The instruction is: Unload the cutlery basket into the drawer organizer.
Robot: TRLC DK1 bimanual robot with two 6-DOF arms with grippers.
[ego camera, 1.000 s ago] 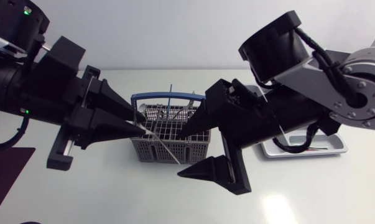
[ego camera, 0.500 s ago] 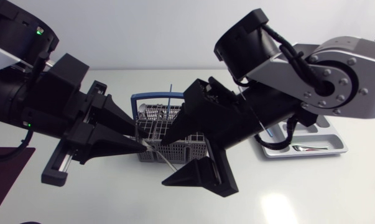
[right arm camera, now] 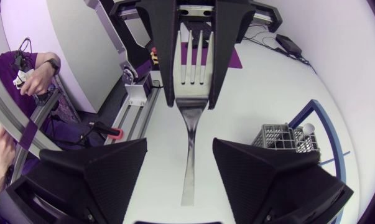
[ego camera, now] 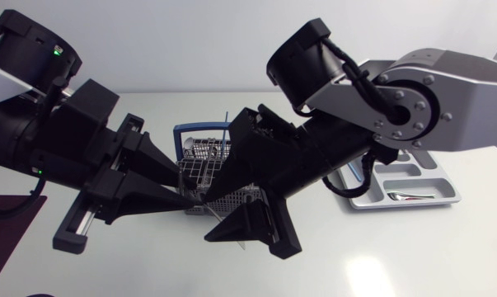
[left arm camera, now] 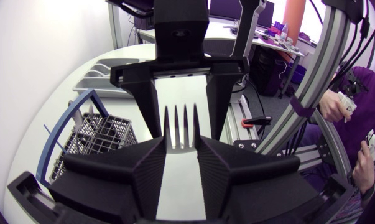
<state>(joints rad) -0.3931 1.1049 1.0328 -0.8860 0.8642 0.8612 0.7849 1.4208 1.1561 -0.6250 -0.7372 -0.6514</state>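
Observation:
My left gripper is shut on the head of a silver fork, just in front of the grey cutlery basket with its blue handle. The tines stick up past the left fingertips. The fork's handle hangs down between the two fingers of my right gripper, which faces the left one tip to tip. The right gripper is open, one finger on each side of the fork without touching it. The grey drawer organizer lies at the right, with some cutlery in it.
Several utensils still stand in the basket, one with a thin blue stem. A dark purple mat lies at the table's left edge. Both arms crowd the middle above the basket.
My right arm has swung left until its fingers flank the fork, and they have drawn somewhat closer together. The left gripper has kept hold of the fork and shifted slightly.

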